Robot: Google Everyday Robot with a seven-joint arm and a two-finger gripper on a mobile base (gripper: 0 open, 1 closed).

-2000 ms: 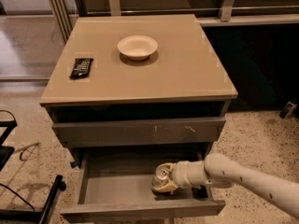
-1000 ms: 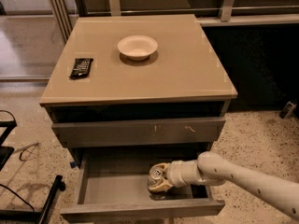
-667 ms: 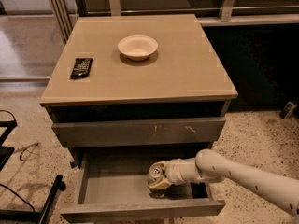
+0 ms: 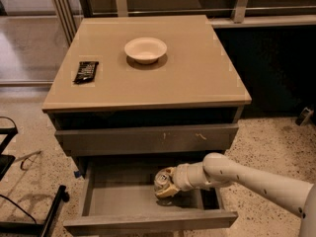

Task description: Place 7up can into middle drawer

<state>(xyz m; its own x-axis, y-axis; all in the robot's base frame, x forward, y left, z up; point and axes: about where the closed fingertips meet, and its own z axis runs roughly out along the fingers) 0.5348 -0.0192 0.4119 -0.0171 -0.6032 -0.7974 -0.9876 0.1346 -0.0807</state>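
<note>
A pale robot arm (image 4: pixel 247 177) reaches in from the lower right into the open drawer (image 4: pixel 113 200), the lower of two visible in a low table (image 4: pixel 197 78). At the arm's end, the tool (image 4: pixel 165 184) sits inside the drawer, right of its middle, its fingers clasped around the can (image 4: pixel 161 178). The can is held low over the drawer's grey bottom with its silver top turned towards the camera. Whether its base touches the bottom is hard to tell, as the tool hides its underside.

The drawer is pulled well out, its plain grey front edge nearest the camera and its left half bare. Directly above it, the scratched front (image 4: pixel 123 139) of the upper drawer is closed and shows small pale marks right of centre.

On the tan top of the table, a white bowl (image 4: pixel 145 49) stands near the back, about midway across. A dark packet (image 4: pixel 86 71) lies flat near the left edge, well apart from the bowl. The table stands on a speckled floor (image 4: pixel 276 142), with a black frame (image 4: pixel 49 216) at lower left.
</note>
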